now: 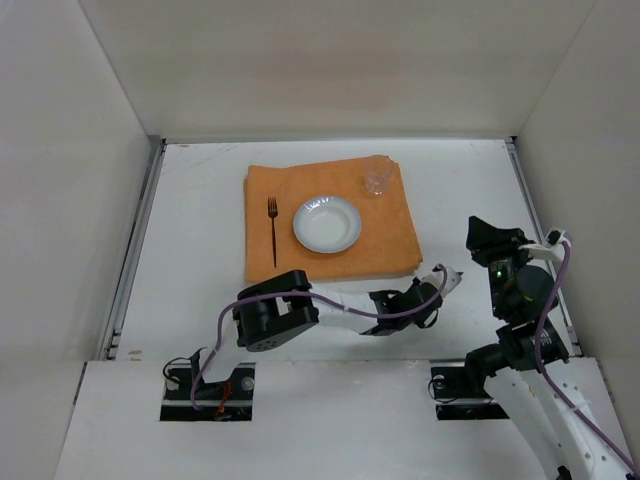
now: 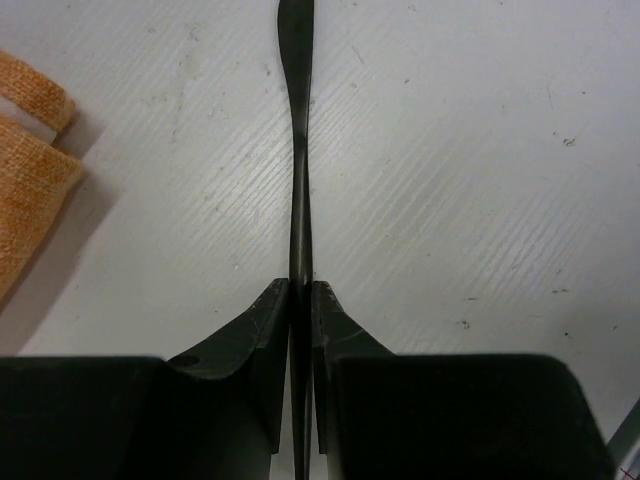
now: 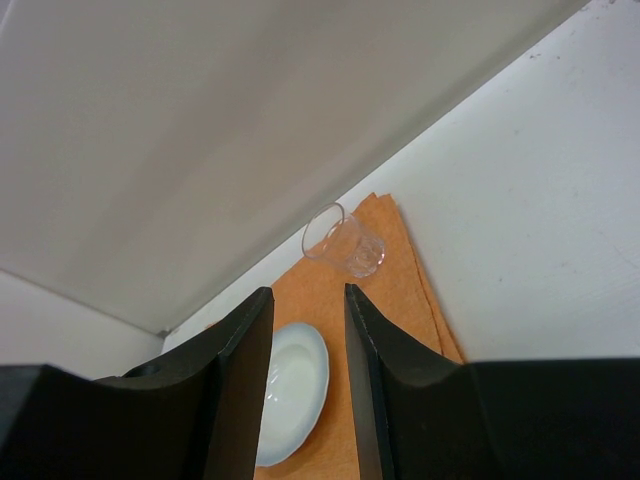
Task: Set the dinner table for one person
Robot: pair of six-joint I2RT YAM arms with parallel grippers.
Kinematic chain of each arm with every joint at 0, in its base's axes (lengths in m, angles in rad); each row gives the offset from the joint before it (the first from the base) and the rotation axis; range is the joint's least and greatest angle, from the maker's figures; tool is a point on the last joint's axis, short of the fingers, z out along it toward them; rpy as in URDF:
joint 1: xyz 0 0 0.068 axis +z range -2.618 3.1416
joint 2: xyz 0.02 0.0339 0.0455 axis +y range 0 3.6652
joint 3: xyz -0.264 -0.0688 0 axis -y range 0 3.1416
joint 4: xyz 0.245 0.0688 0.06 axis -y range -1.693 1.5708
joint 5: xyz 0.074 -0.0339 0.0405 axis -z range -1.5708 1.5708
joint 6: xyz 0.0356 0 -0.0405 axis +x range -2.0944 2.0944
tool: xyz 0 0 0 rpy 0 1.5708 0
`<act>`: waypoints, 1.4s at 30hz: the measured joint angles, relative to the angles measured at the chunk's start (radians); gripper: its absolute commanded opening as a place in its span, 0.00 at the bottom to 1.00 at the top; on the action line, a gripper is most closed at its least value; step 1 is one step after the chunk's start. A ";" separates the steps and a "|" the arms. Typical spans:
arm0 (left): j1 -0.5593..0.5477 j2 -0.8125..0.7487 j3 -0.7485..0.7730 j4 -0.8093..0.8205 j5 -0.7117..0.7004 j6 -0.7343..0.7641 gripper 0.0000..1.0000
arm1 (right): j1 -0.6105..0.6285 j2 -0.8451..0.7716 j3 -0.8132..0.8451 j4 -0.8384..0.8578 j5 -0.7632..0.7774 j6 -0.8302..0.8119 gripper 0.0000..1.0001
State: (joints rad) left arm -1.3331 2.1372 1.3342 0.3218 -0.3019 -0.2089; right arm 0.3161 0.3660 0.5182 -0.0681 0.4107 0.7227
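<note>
On the white dinner table point(image 1: 200, 250) lies an orange cloth point(image 1: 385, 235) with a white plate point(image 1: 327, 223), a black fork point(image 1: 273, 230) to its left and a clear glass point(image 1: 376, 177) at the far right corner. My left gripper point(image 1: 432, 295) is low over the table by the cloth's near right corner. In the left wrist view it point(image 2: 300, 290) is shut on a thin black utensil point(image 2: 298, 120) seen edge-on; I cannot tell its kind. My right gripper point(image 1: 485, 235) is raised, open and empty point(image 3: 308, 290).
Metal rails point(image 1: 135, 240) run along the table's side edges, with white walls all round. The right wrist view shows the glass point(image 3: 345, 242), the plate point(image 3: 292, 390) and the cloth point(image 3: 400, 270). The cloth's folded edge point(image 2: 25, 200) lies left of the utensil.
</note>
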 measured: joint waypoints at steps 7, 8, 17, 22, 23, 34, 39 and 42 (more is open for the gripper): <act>0.013 -0.133 -0.037 -0.002 -0.056 -0.011 0.03 | 0.000 -0.008 0.009 -0.002 -0.002 0.000 0.40; 0.017 -0.155 -0.040 0.005 -0.068 -0.012 0.03 | 0.000 -0.014 0.009 -0.002 -0.002 0.000 0.40; 0.123 -0.243 -0.067 0.042 -0.214 -0.082 0.04 | 0.000 0.000 0.011 0.001 -0.010 0.011 0.40; 0.193 -0.203 -0.043 0.018 -0.289 -0.152 0.03 | 0.007 0.080 0.003 0.005 -0.041 0.019 0.40; 0.204 -0.182 -0.027 0.011 -0.304 -0.166 0.03 | 0.015 0.096 -0.003 0.005 -0.047 0.019 0.40; 0.249 -0.006 0.134 -0.178 -0.408 -0.395 0.02 | 0.098 0.119 -0.071 -0.022 -0.095 0.027 0.41; 0.266 0.024 0.174 -0.236 -0.420 -0.473 0.02 | 0.104 0.099 -0.090 -0.032 -0.098 0.027 0.42; 0.279 0.043 0.198 -0.264 -0.422 -0.509 0.02 | 0.104 0.091 -0.093 -0.036 -0.099 0.027 0.42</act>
State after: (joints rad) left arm -1.0542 2.1803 1.5326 0.0574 -0.7238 -0.7177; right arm 0.4202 0.4572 0.4252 -0.1043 0.3119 0.7494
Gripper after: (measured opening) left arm 0.094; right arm 0.416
